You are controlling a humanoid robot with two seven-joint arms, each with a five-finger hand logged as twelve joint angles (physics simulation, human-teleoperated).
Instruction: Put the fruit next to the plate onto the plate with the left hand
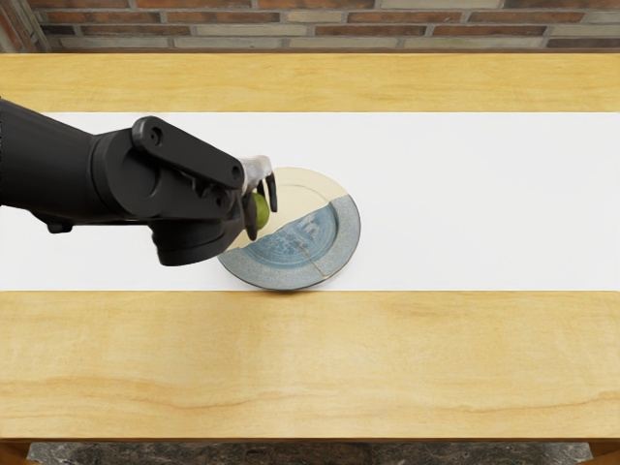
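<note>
A round plate (pixel 315 232), half cream and half blue-grey, lies on the white runner near the table's middle. My left hand (pixel 254 199) comes in from the left edge on a black arm and hovers over the plate's left rim. Its fingers are curled around a small green fruit (pixel 260 210), of which only a sliver shows between them. The fruit sits at the plate's left edge; whether it touches the plate I cannot tell. The right arm does not show.
A white runner (pixel 465 194) crosses the wooden table (pixel 310 358) from left to right. A brick wall (pixel 310 24) runs along the far side behind the table.
</note>
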